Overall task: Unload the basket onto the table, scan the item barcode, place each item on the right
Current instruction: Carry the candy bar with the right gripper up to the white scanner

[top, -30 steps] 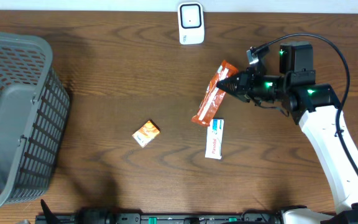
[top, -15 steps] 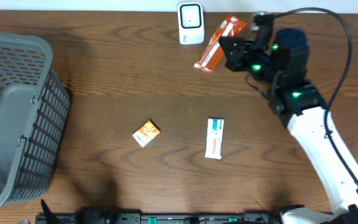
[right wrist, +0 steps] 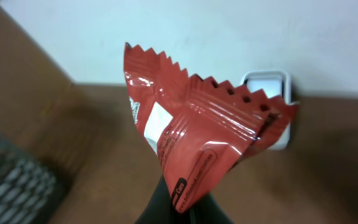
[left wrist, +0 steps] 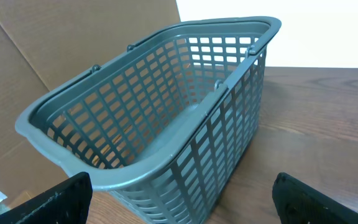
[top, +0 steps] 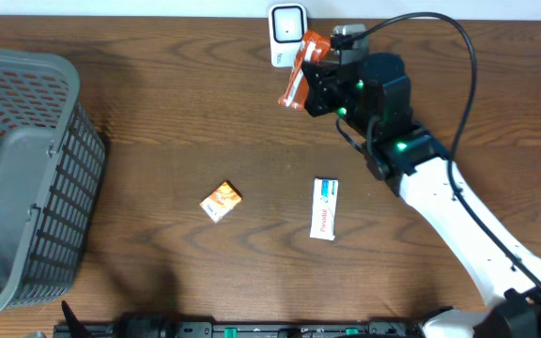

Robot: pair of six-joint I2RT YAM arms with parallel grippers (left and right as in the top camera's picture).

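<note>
Red packet (top: 294, 68) pinched by right claw (top: 312, 77), well outside grey basket (top: 64, 202).

Red packet (top: 295, 73), white scanner (top: 288, 36), brown wood-grain table (top: 177, 122)
Grey lattice basket (top: 73, 197); orange box (top: 221, 201); white box (top: 324, 208) with blue print.

A dark brown wood-grain table (top: 158, 113) carries four things; a grey plastic mesh basket (top: 73, 197) stands at its left end; a white barcode scanner (top: 288, 36) stands upright at the far edge; near the middle lie a small orange box (top: 221, 201) and, to its right and apart from it, a white medicine box (top: 324, 208) lying flat.
</note>
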